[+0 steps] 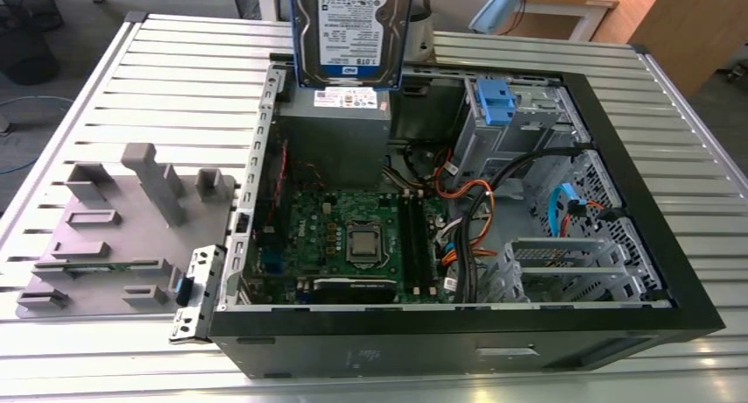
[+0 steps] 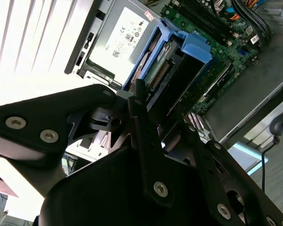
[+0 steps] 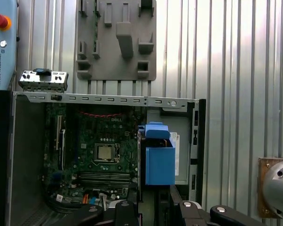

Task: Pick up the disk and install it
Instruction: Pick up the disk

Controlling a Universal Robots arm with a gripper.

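1. Hanging upright over the open computer case (image 1: 444, 346), the disk (image 1: 349, 31) faces the exterior camera with its white-and-blue label, and you can see the blue bracket running down both of its long edges.
2. Your gripper (image 2: 160, 110) is pinching the disk. In the second wrist view the black fingers (image 2: 140, 101) sit against the drive's flat sides, with the blue bracket reaching out beyond them.
3. The disk is off every surface. In the exterior view its lower edge lies just above the grey power supply (image 1: 333, 127) and partly covers that box's white sticker.
4. In the first wrist view you look down the disk's edge, and it hangs over the power supply, just beside the green motherboard (image 3: 104, 136).
5. The tall metal drive cage (image 1: 514, 127) with its blue clip (image 1: 493, 101) stands inside the case, toward the exterior view's right of the disk and apart from it.
6. A grey fixture plate (image 1: 117, 245) with upright blocks lies on the slatted metal table (image 1: 187, 61), outside the case on the exterior view's left.
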